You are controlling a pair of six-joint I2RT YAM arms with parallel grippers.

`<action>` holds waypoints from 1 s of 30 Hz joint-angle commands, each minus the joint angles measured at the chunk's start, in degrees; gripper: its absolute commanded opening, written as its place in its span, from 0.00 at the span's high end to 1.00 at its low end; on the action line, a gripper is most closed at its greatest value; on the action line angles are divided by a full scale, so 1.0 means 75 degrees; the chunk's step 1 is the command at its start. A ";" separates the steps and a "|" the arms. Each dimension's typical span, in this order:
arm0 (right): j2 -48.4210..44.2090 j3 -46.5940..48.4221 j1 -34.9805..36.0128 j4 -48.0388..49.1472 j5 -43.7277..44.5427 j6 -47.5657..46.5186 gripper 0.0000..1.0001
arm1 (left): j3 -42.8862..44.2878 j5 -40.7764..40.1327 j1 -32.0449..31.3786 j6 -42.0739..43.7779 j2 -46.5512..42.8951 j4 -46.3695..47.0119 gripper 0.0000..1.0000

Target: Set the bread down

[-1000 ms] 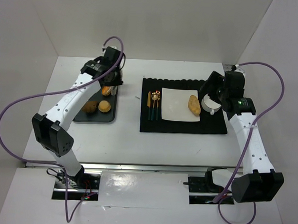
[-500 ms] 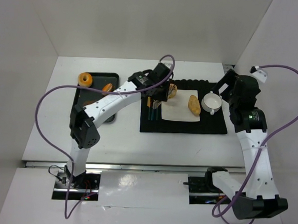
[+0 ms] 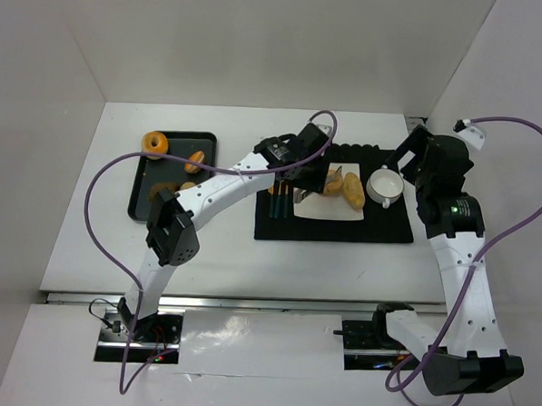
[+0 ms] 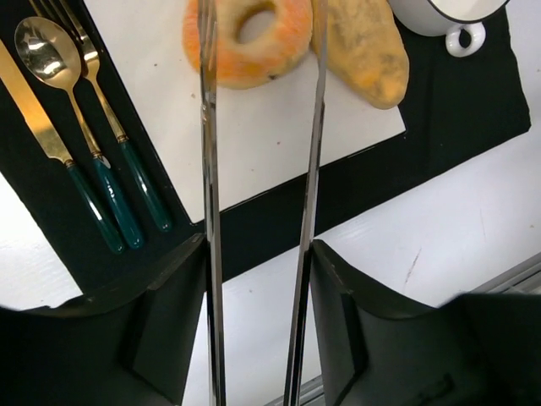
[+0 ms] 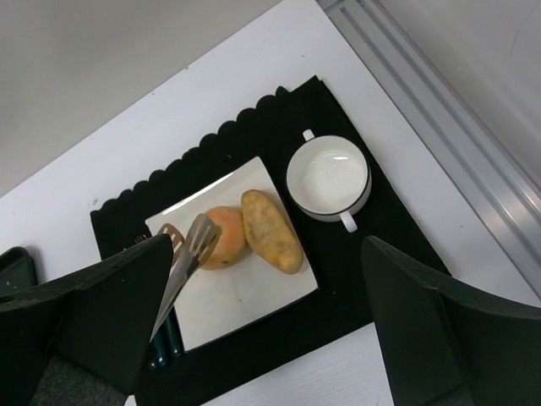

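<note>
My left gripper (image 3: 300,164) (image 4: 258,254) is half open around a pair of metal tongs (image 4: 209,169) that reach over the white square plate (image 3: 321,207) (image 4: 254,144). A glazed ring-shaped bread (image 3: 332,181) (image 4: 249,38) (image 5: 224,237) lies on the plate between the spread tong blades, touching the oval roll (image 3: 353,189) (image 4: 363,51) (image 5: 270,230). More bread sits on the dark tray (image 3: 143,210) at the left: a ring (image 3: 154,143), a golden piece (image 3: 195,160) and a bun partly hidden by the arm. My right gripper (image 3: 410,156) (image 5: 266,245) is open and empty, high up to the right of the plate.
The plate rests on a black scalloped placemat (image 3: 333,226). Gold cutlery with dark green handles (image 3: 278,199) (image 4: 84,144) lies left of the plate. A white cup (image 3: 384,185) (image 5: 328,178) stands right of it. White walls enclose the table.
My left arm has swung right from the tray, carrying the ring bread in the tongs, and the ring now lies on the plate beside the roll. The right arm rose earlier, then stayed.
</note>
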 commanded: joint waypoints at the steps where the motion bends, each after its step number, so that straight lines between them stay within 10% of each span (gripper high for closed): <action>1: 0.0060 0.0135 -0.0052 0.0060 -0.0054 0.0050 0.00 | 0.0378 -0.0016 -0.0033 -0.0035 -0.0328 0.0280 0.37; 14: 0.0130 0.0299 -0.0052 0.0060 -0.0394 0.0050 0.00 | -0.1669 -0.1071 0.0938 -0.0211 -0.2843 0.0549 0.50; 30: 0.0856 0.0299 -0.0052 0.0201 -0.1824 0.0120 0.00 | -0.4461 0.0895 0.7008 -0.0211 -0.4746 0.0233 0.44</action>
